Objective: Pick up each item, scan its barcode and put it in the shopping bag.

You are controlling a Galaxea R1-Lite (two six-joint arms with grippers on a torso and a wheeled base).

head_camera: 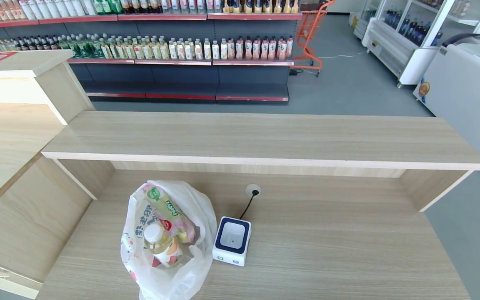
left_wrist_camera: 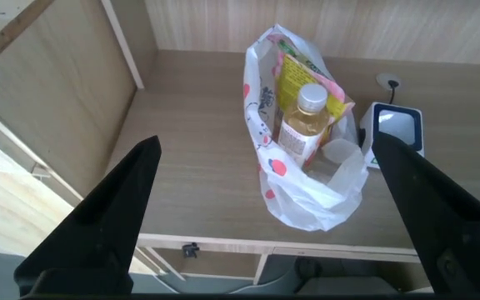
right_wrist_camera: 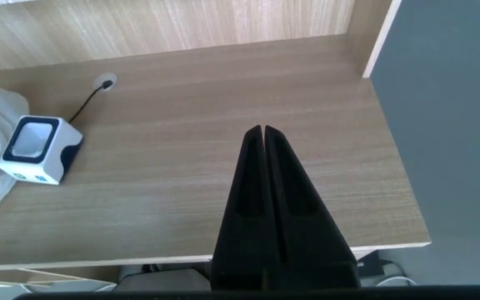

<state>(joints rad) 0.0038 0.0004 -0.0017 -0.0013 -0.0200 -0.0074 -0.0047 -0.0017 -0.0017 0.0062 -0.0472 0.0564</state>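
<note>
At 7 o'clock on counter [head_camera: 327,250]: shopping bag [head_camera: 173,275], bottle [head_camera: 161,246] inside; scanner [head_camera: 232,240] just beside, at its 3 o'clock. Held back from bag, left gripper [left_wrist_camera: 267,142] splayed wide, empty; right gripper [right_wrist_camera: 262,129] pinched closed on nothing. Could snag floppy bag rim, tipping bottle out.

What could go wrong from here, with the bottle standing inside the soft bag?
1. The shopping bag is thin plastic near the counter's front edge; with the tall bottle upright inside, it may slump or tip off.
2. The scanner stands close beside the bag; the left claw, reaching there, may knock it or catch its cable.
</note>
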